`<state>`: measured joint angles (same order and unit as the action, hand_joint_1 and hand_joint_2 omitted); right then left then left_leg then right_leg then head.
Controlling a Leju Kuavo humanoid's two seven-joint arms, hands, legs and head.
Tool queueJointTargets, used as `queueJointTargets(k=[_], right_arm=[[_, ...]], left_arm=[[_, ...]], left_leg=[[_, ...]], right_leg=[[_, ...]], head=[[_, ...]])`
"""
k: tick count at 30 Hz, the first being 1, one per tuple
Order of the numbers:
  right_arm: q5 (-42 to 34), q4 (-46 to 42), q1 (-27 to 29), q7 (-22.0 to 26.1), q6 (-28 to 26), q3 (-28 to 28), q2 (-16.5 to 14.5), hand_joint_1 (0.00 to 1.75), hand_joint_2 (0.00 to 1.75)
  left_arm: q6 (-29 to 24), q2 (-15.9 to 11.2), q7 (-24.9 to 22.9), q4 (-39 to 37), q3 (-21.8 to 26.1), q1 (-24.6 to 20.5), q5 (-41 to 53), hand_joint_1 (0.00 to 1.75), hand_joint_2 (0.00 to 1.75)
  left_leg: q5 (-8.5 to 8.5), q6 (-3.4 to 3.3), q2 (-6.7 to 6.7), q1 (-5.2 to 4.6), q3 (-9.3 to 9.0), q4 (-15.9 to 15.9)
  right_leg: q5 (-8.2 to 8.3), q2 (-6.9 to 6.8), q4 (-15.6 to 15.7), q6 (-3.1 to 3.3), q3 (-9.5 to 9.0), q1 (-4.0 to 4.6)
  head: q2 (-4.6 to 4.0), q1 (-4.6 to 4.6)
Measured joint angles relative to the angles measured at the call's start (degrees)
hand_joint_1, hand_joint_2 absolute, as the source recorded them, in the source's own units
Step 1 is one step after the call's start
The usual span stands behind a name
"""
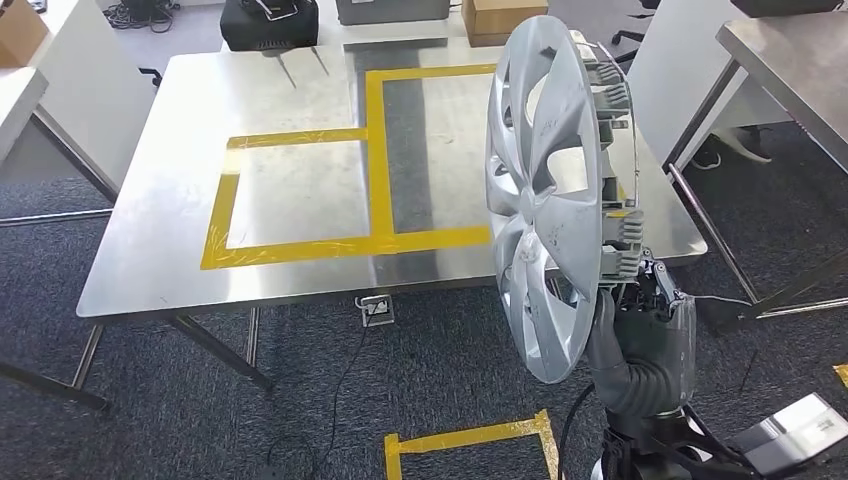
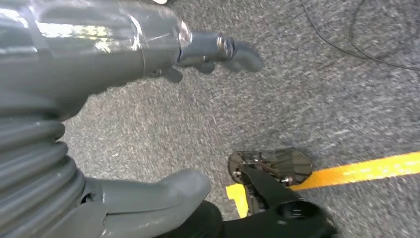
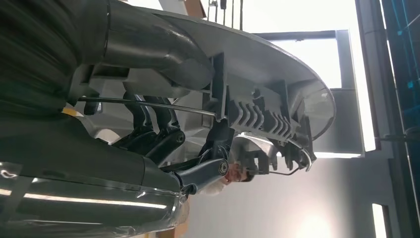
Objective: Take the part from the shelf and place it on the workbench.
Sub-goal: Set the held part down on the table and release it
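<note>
My right hand [image 1: 640,300] grips a silver wheel cover [image 1: 545,190] by its lower rim, fingers [image 3: 158,136] curled in among the clip ribs on its back; the cover stands upright on edge, raised in front of me over the right end of the workbench [image 1: 290,110] and clear of its top. Workbench: bare stainless steel sheet, scuffed, on angled legs. Yellow tape [image 1: 375,150] marks rectangular zones on it, with a darker strip running between them. At the far edge sit a black case [image 1: 268,22] and a cardboard box [image 1: 500,18]. A second steel table [image 1: 790,60] stands to the right, white furniture to the left. Floor is dark grey carpet [image 1: 400,380] with a taped yellow corner [image 1: 470,440] near my feet and a black cable [image 1: 340,390] trailing under the bench. My left hand [image 2: 163,124] hangs over the carpet, fingers apart, holding nothing.
</note>
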<state>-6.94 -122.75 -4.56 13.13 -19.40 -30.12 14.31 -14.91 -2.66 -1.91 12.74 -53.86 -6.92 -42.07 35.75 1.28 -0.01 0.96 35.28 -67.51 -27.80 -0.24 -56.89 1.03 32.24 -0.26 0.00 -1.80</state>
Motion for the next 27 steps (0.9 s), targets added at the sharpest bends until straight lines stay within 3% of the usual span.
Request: queueJointTargets(k=[2, 3, 4, 6, 8, 12, 16, 18, 20, 22, 24, 25, 27], right_arm=[[0.08, 0.02, 0.12, 0.05, 0.02, 0.1, -0.07, 1.75, 1.75], [0.1, 0.02, 0.23, 0.05, 0.02, 0.13, -0.07, 1.75, 1.75], [0.1, 0.03, 0.33, 0.05, 0.02, 0.15, -0.07, 1.75, 1.75], [0.1, 0.03, 0.44, 0.05, 0.04, 0.22, -0.08, 1.75, 1.75], [0.11, 0.03, 0.39, 0.09, 0.11, 0.38, -0.11, 1.75, 1.75], [0.13, 0.01, 0.35, 0.16, 0.22, 0.61, -0.17, 1.75, 1.75], [0.15, 0.02, 0.32, 0.16, 0.28, 0.64, -0.14, 1.75, 1.75], [0.15, 0.02, 0.35, 0.16, 0.28, 0.63, -0.14, 1.75, 1.75], [0.15, 0.02, 0.39, 0.16, 0.3, 0.63, -0.14, 1.75, 1.75], [0.15, 0.02, 0.43, 0.17, 0.32, 0.63, -0.14, 1.75, 1.75], [0.17, 0.0, 0.44, 0.27, 0.34, 0.66, -0.14, 1.75, 1.75], [0.19, -0.04, 0.4, 0.37, 0.34, 0.67, -0.15, 1.75, 1.75], [0.24, -0.22, 0.35, 0.61, 0.34, 0.67, -0.18, 1.75, 1.75]], left_arm=[[0.0, -0.01, -0.01, -0.01, 0.0, 0.1, 0.0, 0.0, 1.75], [-0.01, -0.02, -0.01, -0.01, 0.0, 0.17, 0.0, 0.0, 1.75], [-0.01, -0.04, -0.01, -0.02, 0.0, 0.22, 0.0, 0.0, 1.75], [-0.03, -0.14, 0.01, -0.04, 0.0, 0.26, 0.0, 0.0, 1.75], [-0.04, -0.21, 0.04, -0.03, 0.0, 0.22, 0.0, 0.0, 1.75], [-0.05, -0.16, 0.08, -0.01, 0.01, 0.21, 0.0, 0.0, 1.75], [-0.09, -0.27, 0.13, -0.02, 0.02, 0.15, 0.0, 0.0, 1.75], [-0.09, -0.26, 0.12, -0.02, 0.02, 0.15, 0.0, 0.0, 1.75], [-0.08, -0.26, 0.1, -0.02, 0.01, 0.19, 0.0, 0.0, 1.75], [-0.03, -0.22, 0.02, -0.02, 0.01, 0.24, 0.0, 0.0, 1.75], [0.01, -0.14, -0.04, -0.01, 0.0, 0.22, 0.0, 0.0, 1.75], [0.02, -0.1, -0.04, 0.0, 0.01, 0.17, -0.01, 0.0, 1.75], [0.04, -0.02, -0.05, 0.0, 0.01, 0.09, -0.02, 0.0, 1.75]], left_leg=[[1.25, 0.14, -0.08, 0.03, 4.39, -6.37], [0.22, 0.16, -0.07, 0.03, 5.43, -7.0], [-1.94, 0.11, -0.04, 0.03, 5.33, -5.42], [-7.09, -0.21, 0.09, -0.06, 2.95, 1.48], [-8.81, -0.78, 0.22, -0.26, 0.73, 6.52], [-7.69, -1.96, 0.14, -0.23, -0.23, 7.85], [-7.0, -2.9, 0.32, 0.07, -1.32, 8.11], [-6.92, -2.93, 0.34, 0.06, -1.39, 8.11], [-6.66, -2.94, 0.39, 0.04, -1.58, 8.11], [-5.78, -2.74, 0.36, 0.02, -2.72, 8.11], [-4.84, -2.32, 0.24, 0.01, -3.9, 8.2], [-4.62, -2.07, 0.23, -0.02, -4.05, 8.23], [-4.44, -1.47, 0.28, -0.07, -4.08, 8.43]], right_leg=[[-0.55, -0.01, -0.02, 0.2, -0.52, 0.09], [-0.91, 0.03, -0.04, 0.18, -0.95, 0.13], [-1.32, 0.1, -0.07, 0.08, -1.5, 0.15], [-2.35, 0.17, -0.19, -0.33, -2.7, 0.23], [-3.17, 0.23, -0.44, -0.91, -3.23, 0.34], [-4.26, 0.22, -0.83, -1.99, -3.25, 0.26], [-8.29, 0.23, -9.82, -3.02, 1.12, 0.0], [-8.81, 0.23, -11.26, -3.09, 1.95, -0.05], [-9.73, 0.23, -15.0, -3.22, 4.44, -0.13], [-5.68, 0.24, -13.86, -2.95, 5.93, -0.19], [0.3, 0.31, -6.34, -2.06, 3.93, 0.04], [1.04, 0.3, -3.85, -1.61, 2.9, 0.22], [0.52, 0.27, -2.19, -0.99, 2.17, 0.51]], head=[[0.0, 0.9], [0.0, 1.23], [0.0, 1.53], [0.0, 2.15], [0.0, 2.5], [0.0, 2.07], [0.0, 0.72], [0.0, 0.61], [0.0, 0.39], [0.0, -0.26], [0.0, -0.9], [0.0, -1.09], [0.0, -1.2]])
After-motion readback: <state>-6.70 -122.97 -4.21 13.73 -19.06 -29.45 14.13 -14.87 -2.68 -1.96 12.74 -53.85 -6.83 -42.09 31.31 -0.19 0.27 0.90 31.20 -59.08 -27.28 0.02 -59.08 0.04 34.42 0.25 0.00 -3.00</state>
